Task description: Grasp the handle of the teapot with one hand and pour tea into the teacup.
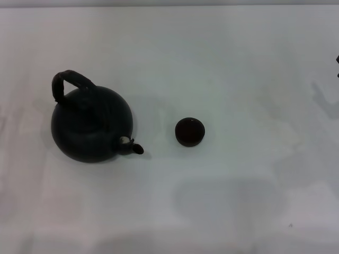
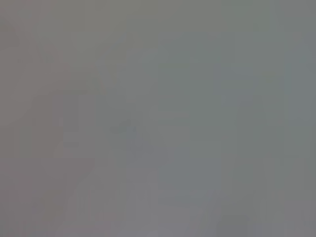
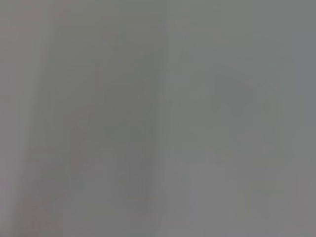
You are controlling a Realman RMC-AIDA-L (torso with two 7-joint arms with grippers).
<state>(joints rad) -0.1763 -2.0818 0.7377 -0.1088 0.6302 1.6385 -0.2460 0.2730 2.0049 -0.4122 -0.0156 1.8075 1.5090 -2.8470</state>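
One matte-black round teapot [image 1: 90, 127], arched handle [image 1: 69, 82], beside tiny teacup [image 1: 189, 132].

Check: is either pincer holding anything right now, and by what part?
Nothing is held. The teapot stands alone on the table, its handle free, teacup apart. No pincer is in view.

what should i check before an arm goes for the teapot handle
1. Teapot upright on the table: ok.
2. Handle free, nothing over it: ok.
3. Spout pointing toward the teacup: ok, roughly.
4. Teacup upright, apart from the teapot: ok.
5. Either gripper placed for the grasp: cannot tell, neither shows in the head view and both wrist views show only blank grey.
6. Tea level in the teapot: cannot tell, lid on.
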